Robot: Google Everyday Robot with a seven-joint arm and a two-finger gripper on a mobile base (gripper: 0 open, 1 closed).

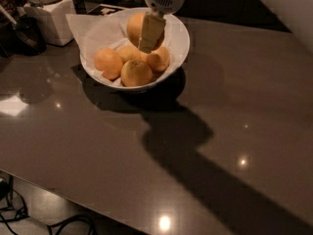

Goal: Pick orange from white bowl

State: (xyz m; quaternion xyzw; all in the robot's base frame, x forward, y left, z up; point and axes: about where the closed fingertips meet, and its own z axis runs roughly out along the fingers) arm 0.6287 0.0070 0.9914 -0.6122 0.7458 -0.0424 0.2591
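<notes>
- In the camera view, the gripper (148, 37) is hanging down from the top edge over the back half of the white bowl (180, 39), its pale housing just above the fruit.
- Its jaws are clasping the orange (134, 27): one tan finger (151, 31) is lying flat across the fruit's right face, while the other is hiding behind it.
- The orange is sitting higher than the other fruit, over the bowl's far side; whether it is touching them cannot be told.
- Four more oranges are resting in the bowl: one at the left (108, 62), one at the front (136, 72), one at the right (159, 58), and one partly showing in the middle (128, 53).
- A crinkled paper liner (90, 31) is sticking out over the bowl's left rim.
- The bowl is standing on a glossy grey-brown table (220, 131), with the arm's shadow (195, 146) running across it towards the lower right.
- A white jar (49, 16) is standing at the table's upper left, near the bowl.
- Dark cables (29, 214) are lying on the floor at the lower left.
</notes>
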